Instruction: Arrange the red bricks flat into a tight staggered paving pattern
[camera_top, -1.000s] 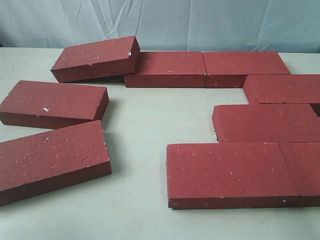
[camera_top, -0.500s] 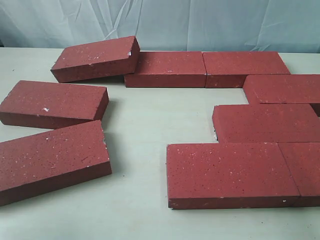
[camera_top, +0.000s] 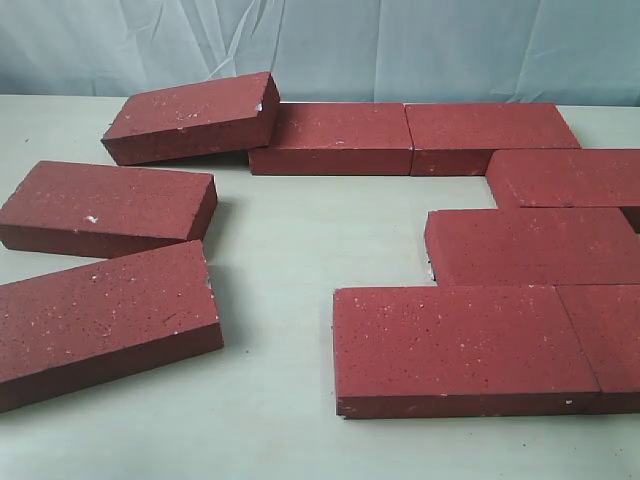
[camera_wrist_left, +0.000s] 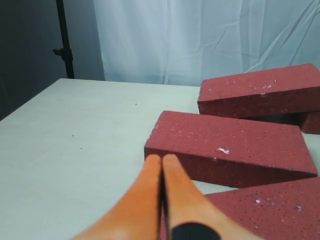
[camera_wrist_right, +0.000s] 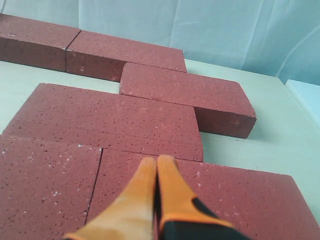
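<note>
Bricks (camera_top: 465, 340): 6 laid staggered, right half of frame; 3 loose at left, incl. tilted brick (camera_top: 190, 117) upper left, leaning on its neighbour. L claw (camera_wrist_left: 161, 158), R claw (camera_wrist_right: 156, 159): both pinched closed, empty. Step, est.: between placements; next calls for sliding a loose brick flat into the centre gap.

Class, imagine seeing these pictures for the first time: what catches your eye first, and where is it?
Dark red bricks fill the right of the pale table in staggered rows, while three loose bricks lie askew on the left. At the far left one tilted brick looks propped on its neighbour. Each wrist view shows orange fingers closed: left gripper, right gripper.
</note>
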